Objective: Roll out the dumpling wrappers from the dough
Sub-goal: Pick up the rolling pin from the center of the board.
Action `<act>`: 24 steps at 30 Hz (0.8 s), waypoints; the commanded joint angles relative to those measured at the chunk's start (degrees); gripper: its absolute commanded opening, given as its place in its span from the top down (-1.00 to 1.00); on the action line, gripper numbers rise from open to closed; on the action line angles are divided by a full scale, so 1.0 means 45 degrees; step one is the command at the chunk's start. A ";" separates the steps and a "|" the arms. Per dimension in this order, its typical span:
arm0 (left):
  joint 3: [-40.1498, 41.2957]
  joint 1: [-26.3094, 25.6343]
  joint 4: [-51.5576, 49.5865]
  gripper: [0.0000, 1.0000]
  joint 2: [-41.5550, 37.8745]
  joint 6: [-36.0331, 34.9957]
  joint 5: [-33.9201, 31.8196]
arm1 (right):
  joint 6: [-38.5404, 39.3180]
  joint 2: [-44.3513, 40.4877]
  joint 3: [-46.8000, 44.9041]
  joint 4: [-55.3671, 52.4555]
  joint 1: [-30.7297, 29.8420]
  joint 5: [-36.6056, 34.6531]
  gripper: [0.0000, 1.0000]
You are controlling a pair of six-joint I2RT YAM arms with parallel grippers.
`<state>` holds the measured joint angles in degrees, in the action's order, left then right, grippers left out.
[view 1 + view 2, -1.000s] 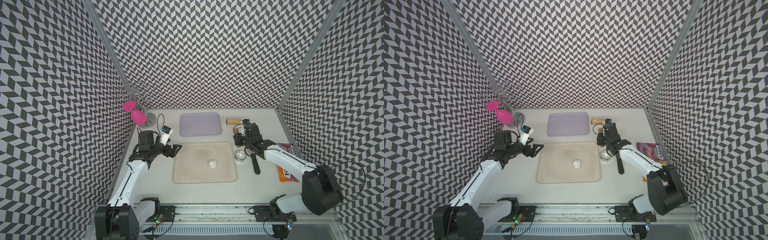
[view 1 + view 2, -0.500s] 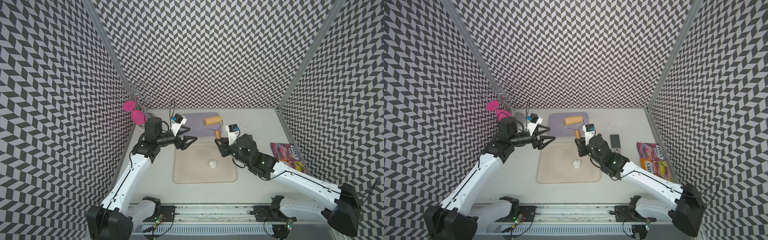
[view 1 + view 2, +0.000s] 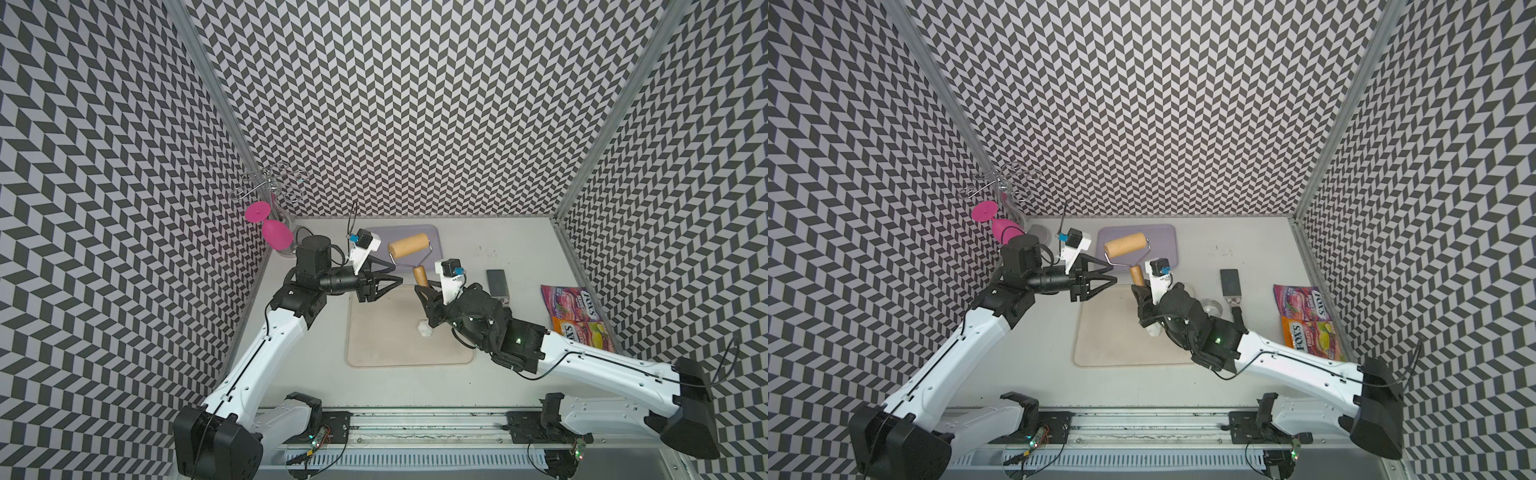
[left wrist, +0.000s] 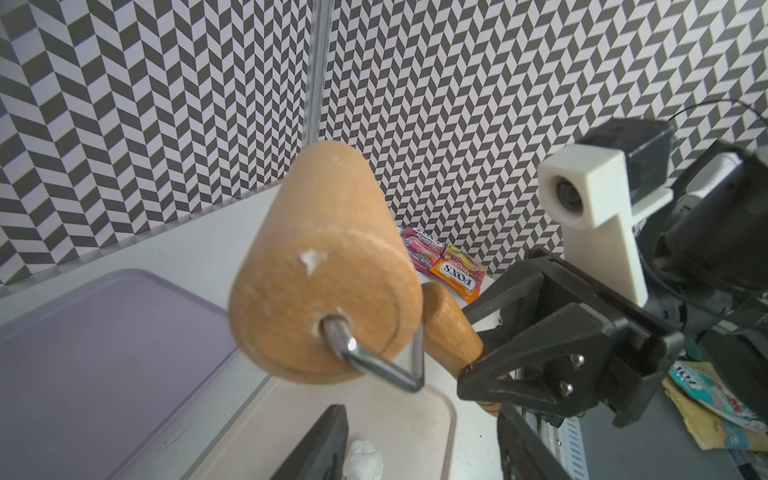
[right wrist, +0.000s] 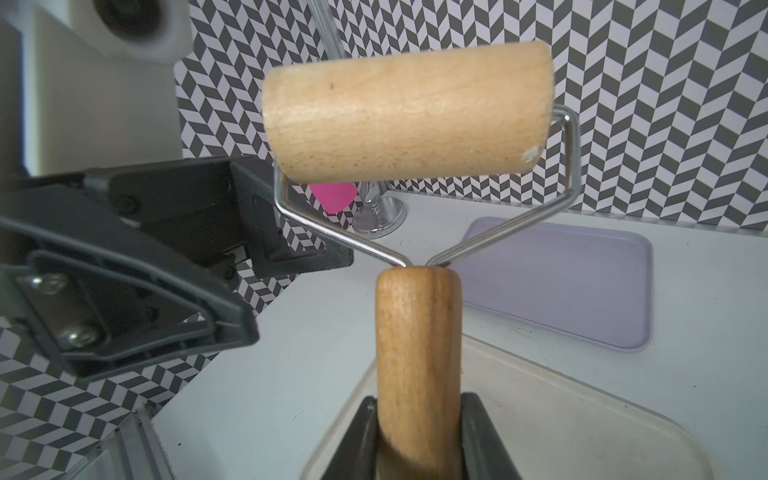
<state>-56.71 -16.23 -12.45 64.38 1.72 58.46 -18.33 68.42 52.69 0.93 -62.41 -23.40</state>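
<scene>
on the beige tray (image 3: 374, 357), right of middle: the dough (image 3: 424, 328), a roundish lump, no clear long axis. at the tray's far edge, right gripper (image 5: 417, 411) clamped on the roller (image 3: 409, 246) handle, handle pointing away, drum crosswise. near the tray's far left corner, left gripper (image 3: 395, 281) parted, empty.

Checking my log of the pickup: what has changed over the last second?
The right gripper, shut on the roller, lifted it from beside the lavender tray toward the middle. The left gripper swung in toward it, jaws apart. The dough and beige tray stayed put.

Robot lab cell: chevron-patterned walls (image 3: 415, 104), mounting rail (image 3: 415, 420).
</scene>
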 commanded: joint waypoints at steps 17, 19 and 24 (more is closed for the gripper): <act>0.0453 -0.0036 0.2336 0.30 0.0085 0.2639 0.0643 | 0.1778 0.0624 0.0500 0.2426 -0.1568 -0.2953 1.00; 0.0451 -0.0046 0.2453 0.37 0.0088 0.2789 0.0623 | 0.1980 0.0662 0.0516 0.2542 -0.1742 -0.3195 1.00; 0.0523 -0.0044 0.2787 0.45 0.0083 0.3207 0.0798 | 0.2416 0.0851 0.0519 0.2762 -0.2174 -0.3850 1.00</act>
<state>-54.94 -16.23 -2.94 64.55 14.52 61.21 -9.82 71.79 52.95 7.03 -70.96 -37.87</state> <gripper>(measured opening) 0.286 0.293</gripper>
